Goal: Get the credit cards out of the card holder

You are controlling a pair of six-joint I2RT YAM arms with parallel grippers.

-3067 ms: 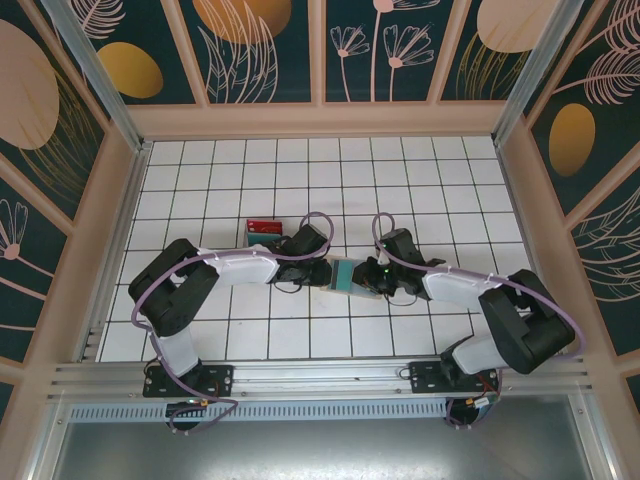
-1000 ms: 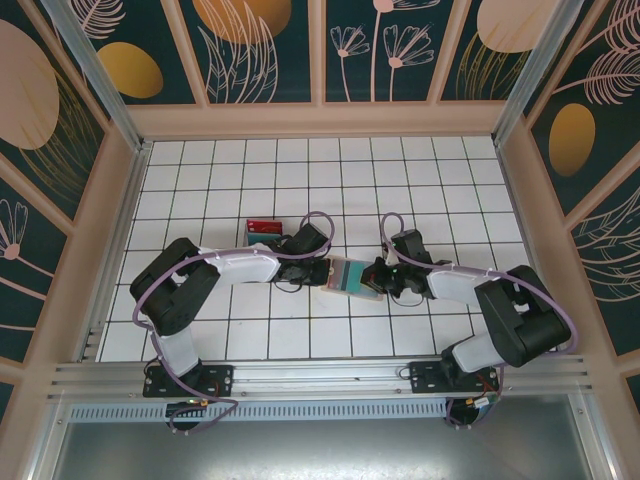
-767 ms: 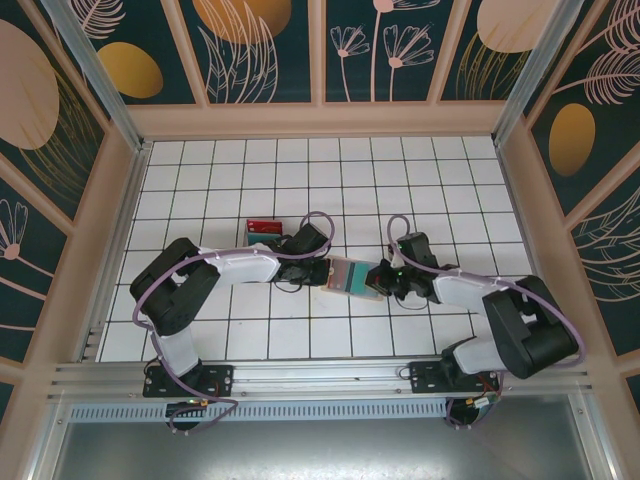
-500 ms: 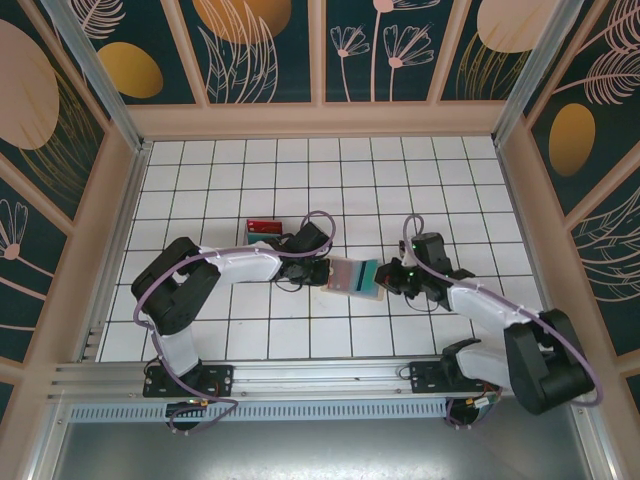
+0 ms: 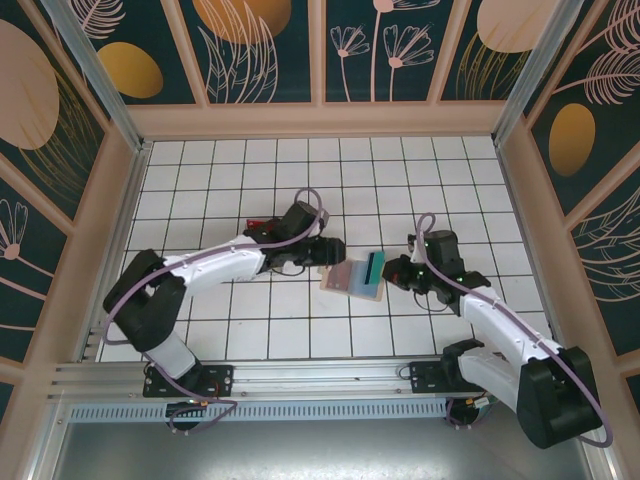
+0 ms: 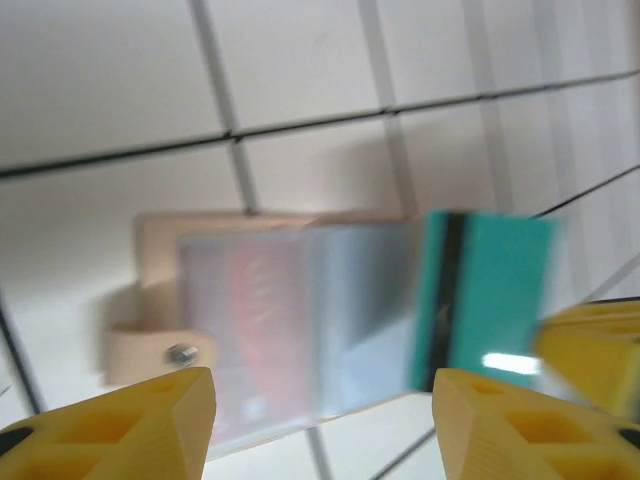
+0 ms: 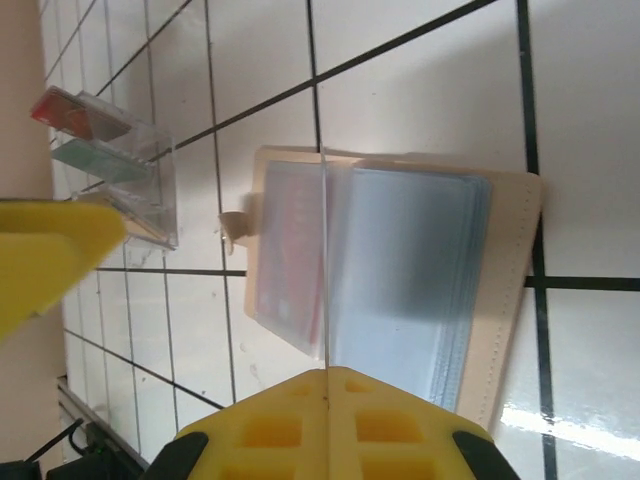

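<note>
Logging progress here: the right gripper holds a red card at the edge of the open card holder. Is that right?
No. The card in the right gripper is teal-green, not red; the left wrist view shows it at the edge of the open card holder.

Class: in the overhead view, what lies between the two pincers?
The open card holder lies between the left pincer and right pincer, the latter gripping its teal card, in the top view.

Card holder lies open on tiles; jaws pinch thin card edge-on.
</note>
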